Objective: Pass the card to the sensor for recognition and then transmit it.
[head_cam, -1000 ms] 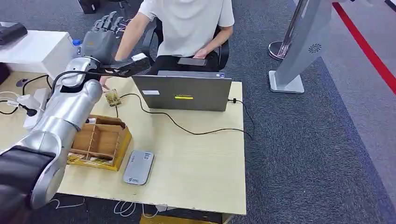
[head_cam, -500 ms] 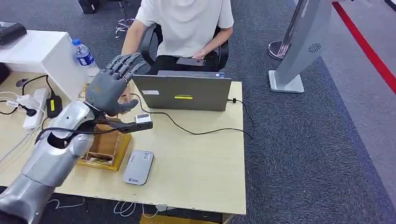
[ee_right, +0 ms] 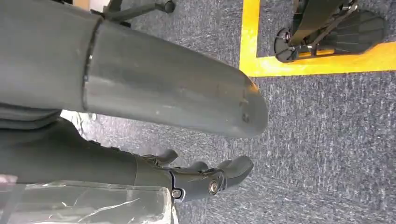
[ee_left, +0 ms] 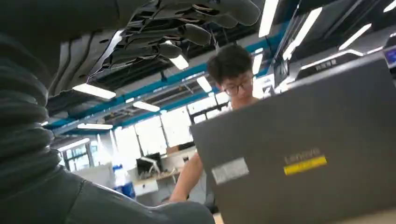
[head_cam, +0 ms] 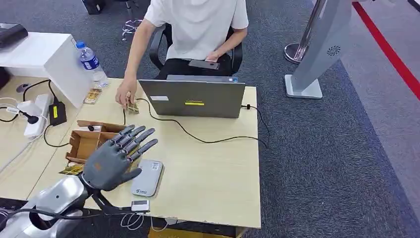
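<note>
A grey flat sensor (head_cam: 147,177) lies beside the card box (head_cam: 91,144).

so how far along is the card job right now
Looks mostly done: a small yellowish card lies by the grey laptop at the seated person's hand. In hand: nothing; the robot's left hand hovers with fingers spread by the flat grey card sensor. Left: possibly another card from the open cardboard box; I can't tell.

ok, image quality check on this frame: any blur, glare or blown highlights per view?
Head view: evenly lit and sharp; left hand and laptop read cleanly, shadows soft. Left wrist view: backlit by blown-out ceiling strip lights, left hand nearly a silhouette, laptop lid legible. Right wrist view: carpet sharp, the robot's near body parts soft, slight glare on clear plastic beside the right hand.
</note>
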{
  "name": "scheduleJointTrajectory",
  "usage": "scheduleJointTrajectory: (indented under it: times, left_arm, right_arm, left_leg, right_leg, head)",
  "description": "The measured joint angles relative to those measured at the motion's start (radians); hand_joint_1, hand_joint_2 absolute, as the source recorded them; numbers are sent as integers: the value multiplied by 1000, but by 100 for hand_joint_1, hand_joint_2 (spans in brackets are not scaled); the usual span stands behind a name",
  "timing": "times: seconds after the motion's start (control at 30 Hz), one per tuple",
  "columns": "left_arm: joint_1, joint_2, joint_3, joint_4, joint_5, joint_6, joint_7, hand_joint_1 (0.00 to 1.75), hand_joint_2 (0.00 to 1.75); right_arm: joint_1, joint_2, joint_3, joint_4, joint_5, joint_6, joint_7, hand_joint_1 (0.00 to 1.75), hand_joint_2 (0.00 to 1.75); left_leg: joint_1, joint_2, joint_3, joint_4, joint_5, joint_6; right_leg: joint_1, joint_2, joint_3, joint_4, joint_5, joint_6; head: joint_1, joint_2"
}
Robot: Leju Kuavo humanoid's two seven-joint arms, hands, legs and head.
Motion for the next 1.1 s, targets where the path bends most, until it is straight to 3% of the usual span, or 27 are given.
scheduleJointTrajectory:
  times: [0.2, 0.47, 0.67, 0.9, 1.1]
  left_arm:
    - [110, 8, 16, 0, -4, 10, 21, 0, 175]
    - [278, -56, 148, 62, 16, 39, 127, 0, 175]
    - [285, -130, 255, 160, 17, 56, 144, 0, 175]
    - [258, -208, 367, 270, 20, 65, 117, 0, 175]
    - [231, -247, 422, 328, 13, 69, 103, 0, 175]
  right_arm:
    - [0, 0, -17, 0, 3, -3, 1, 0, 0]
    - [5, 0, -28, 0, 41, -9, 16, 0, 0]
    - [5, 0, -28, 0, 66, -10, 19, 0, 0]
    - [4, 0, -28, 0, 93, -12, 16, 0, 0]
    - [4, 0, -28, 0, 105, -12, 15, 0, 0]
  left_leg:
    - [0, -1, 0, 0, 0, 0]
    - [0, -1, 0, 0, -1, 0]
    - [0, -1, 1, 0, -1, 0]
    - [0, -2, 1, 0, -1, 0]
    - [0, -2, 1, 0, -1, 0]
  right_leg:
    - [0, -2, 1, 0, 0, 0]
    - [0, -1, 1, 0, -1, -1]
    - [0, -2, 1, 0, -1, -1]
    - [0, -3, 2, 0, -1, -1]
    - [0, -3, 1, 0, -1, -1]
  head:
    - [0, 0]
    - [0, 0]
    - [0, 0]
    - [0, 0]
    - [0, 0]
